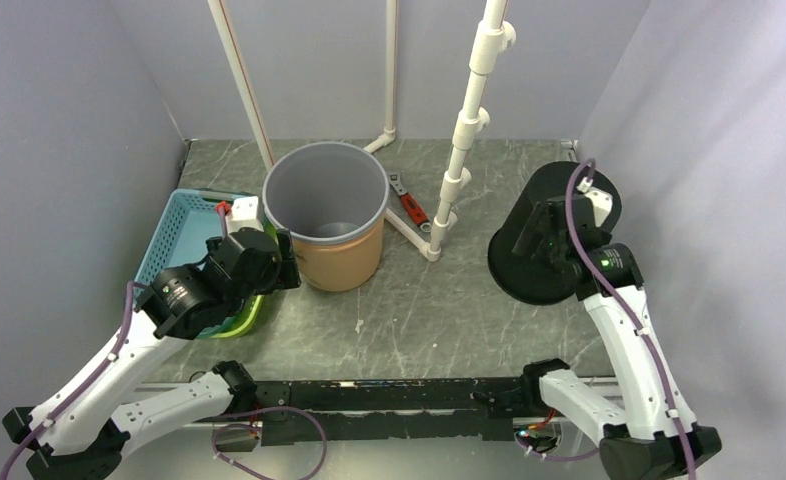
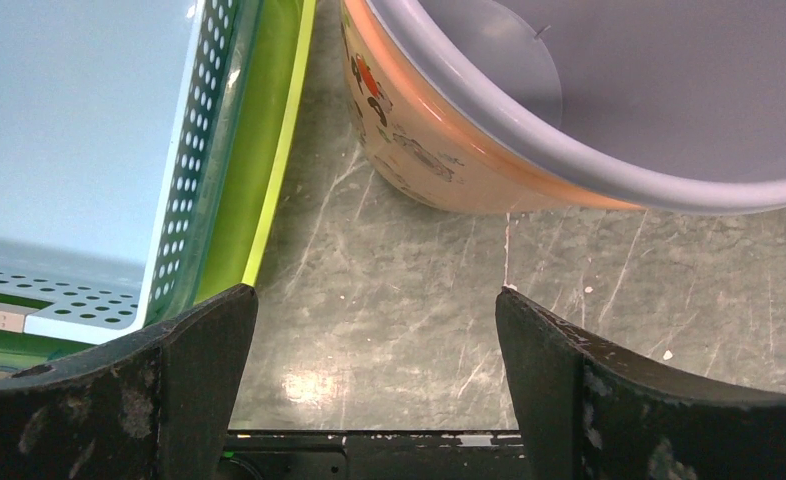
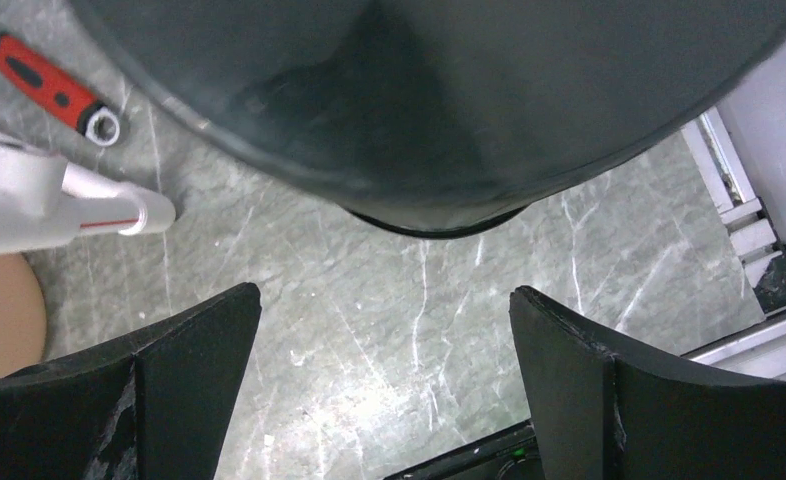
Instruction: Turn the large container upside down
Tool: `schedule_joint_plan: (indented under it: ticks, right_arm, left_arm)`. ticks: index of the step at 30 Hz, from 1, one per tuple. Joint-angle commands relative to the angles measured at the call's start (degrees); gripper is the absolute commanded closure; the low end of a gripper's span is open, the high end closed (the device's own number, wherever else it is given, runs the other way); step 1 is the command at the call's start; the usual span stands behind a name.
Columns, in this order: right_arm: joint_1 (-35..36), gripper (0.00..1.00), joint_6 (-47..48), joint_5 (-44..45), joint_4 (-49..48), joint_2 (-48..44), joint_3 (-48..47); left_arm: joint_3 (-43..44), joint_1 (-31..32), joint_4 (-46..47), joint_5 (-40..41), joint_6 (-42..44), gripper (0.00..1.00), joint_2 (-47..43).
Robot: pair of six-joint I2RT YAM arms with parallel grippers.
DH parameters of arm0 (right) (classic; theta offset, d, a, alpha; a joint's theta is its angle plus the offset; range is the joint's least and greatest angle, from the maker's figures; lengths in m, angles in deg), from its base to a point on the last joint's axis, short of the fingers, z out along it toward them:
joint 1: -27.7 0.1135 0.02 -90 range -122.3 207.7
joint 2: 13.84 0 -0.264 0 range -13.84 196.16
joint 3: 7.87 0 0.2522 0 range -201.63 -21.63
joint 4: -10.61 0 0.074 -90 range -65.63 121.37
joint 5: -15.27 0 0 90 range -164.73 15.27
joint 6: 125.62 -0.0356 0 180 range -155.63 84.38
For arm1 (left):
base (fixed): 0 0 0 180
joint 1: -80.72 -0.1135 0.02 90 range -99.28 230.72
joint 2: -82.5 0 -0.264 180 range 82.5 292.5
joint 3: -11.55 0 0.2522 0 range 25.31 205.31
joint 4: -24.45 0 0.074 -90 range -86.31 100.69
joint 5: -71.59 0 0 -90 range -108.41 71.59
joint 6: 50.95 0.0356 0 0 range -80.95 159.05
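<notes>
At mid tabletop [image 1: 419,310]: grey-lined orange bucket [image 1: 326,215], upright, mouth up, nothing seen inside; taken as the large container, not yet turned.
Left of bucket: blue basket [image 1: 184,230] nested over a green tray [image 1: 247,318], just beside the bucket's wall, leaving a narrow lane of bare surface.
Left pincer [image 2: 374,292]: spread wide, holding nothing, high over that lane, aimed at the bucket's near-left wall; probably lined up there to take the rim or wall for tipping.
Right side: black tub [image 1: 544,240], looks narrow end up and wide end down, so likely already inverted or leaning; exact seating on the surface unclear.
Right pincer [image 3: 384,291]: spread wide, holding nothing, close before the black tub's wall, apart from it.
Behind bucket: white pipe [image 1: 464,140] and red-handled wrench [image 1: 409,203], near the far-right side of the bucket.
Likely concern: little room to roll the bucket leftward because of the basket; more free surface toward the near and right.
</notes>
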Motion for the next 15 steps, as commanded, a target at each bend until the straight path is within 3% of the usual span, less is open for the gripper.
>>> schedule_joint_plan:
  ticks: [1, 5, 9, 15]
  right_arm:
    - [-8.2, 0.0, 5.1, -11.1, -4.9, 1.4, -2.8]
    - [-13.2, 0.0, 8.3, -17.5, -8.8, 5.3, -4.8]
    - [-13.8, 0.0, 10.6, -19.3, -13.8, 11.2, -8.4]
    - [-13.8, 0.0, 12.2, -15.7, -17.9, 22.3, -16.3]
  left_arm:
    - [2.2, 0.2, 0.8, -0.2, 2.2, 0.06, -0.3]
    - [2.9, 0.2, 0.8, 0.3, 2.3, 0.05, -0.3]
    - [3.6, 0.2, 3.3, -0.9, 4.7, 0.05, -0.5]
    - [8.0, 0.0, 1.6, -1.6, 8.5, 0.05, 2.7]
